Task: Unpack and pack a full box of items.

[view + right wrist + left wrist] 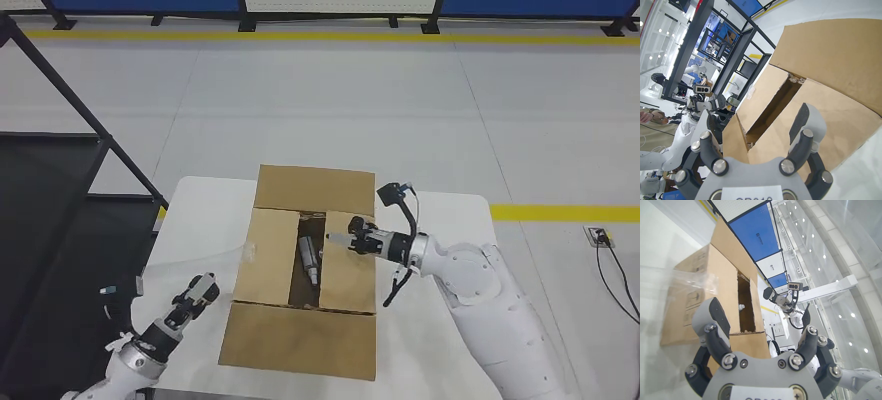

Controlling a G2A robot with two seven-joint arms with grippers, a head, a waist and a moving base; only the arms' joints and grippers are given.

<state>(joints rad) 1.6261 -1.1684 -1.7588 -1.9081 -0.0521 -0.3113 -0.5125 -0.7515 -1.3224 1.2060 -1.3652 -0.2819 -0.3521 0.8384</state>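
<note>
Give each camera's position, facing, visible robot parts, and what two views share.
Top view: overhead, looking down at box and table; both arms show.
Left wrist view: on the left arm, facing the box's side; open left gripper shows.
Right wrist view: on the right arm, over the box's flaps; open right gripper shows.
Shared: both wrist views see the box's opening.

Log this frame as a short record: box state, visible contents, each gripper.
box: cardboard box on the white table; near and far flaps folded out, two side flaps partly closed with a gap between them
contents seen: one bottle lying in the gap; the rest of the inside is hidden
left gripper: open, empty, raised above the table beside the box
right gripper: open, empty, above a side flap
</note>
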